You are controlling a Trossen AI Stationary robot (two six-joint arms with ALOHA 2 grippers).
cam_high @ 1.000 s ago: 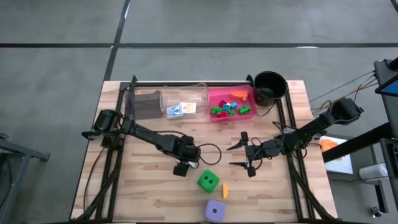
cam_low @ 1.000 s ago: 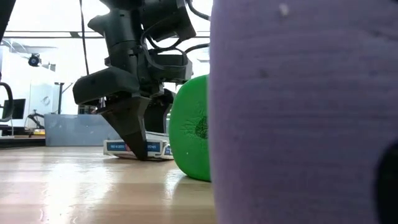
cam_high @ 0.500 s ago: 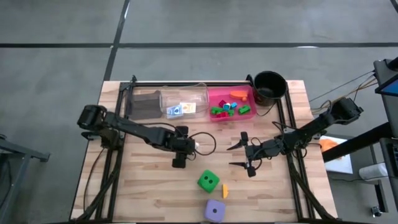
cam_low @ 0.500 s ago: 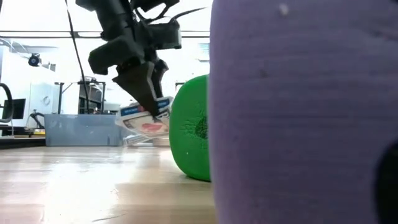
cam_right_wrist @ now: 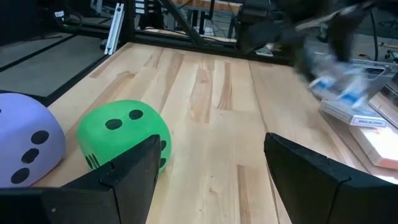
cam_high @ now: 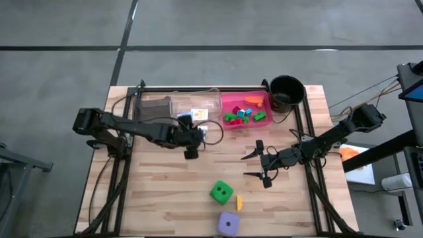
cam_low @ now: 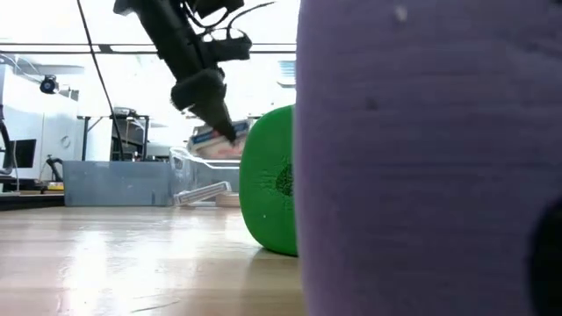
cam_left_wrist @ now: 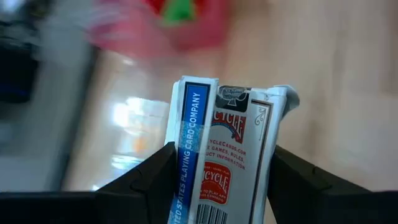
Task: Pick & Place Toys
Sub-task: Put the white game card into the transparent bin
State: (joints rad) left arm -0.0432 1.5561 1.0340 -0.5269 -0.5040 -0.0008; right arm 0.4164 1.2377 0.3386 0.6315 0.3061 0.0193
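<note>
Since a second ago the left end effector [cam_high: 192,140] has lifted a card pack [cam_left_wrist: 225,163] off the desk toward twelve o'clock, clamped, nearing the clear tray [cam_high: 213,100]; right end effector [cam_high: 262,164] waits, wide.

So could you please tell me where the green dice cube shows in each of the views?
High view: green dice cube, lower middle of the wooden table.
Low view: centre, beside the purple dice cube.
Left wrist view: not in it.
Right wrist view: lower left.
Shared landmark: the purple dice cube.
</note>
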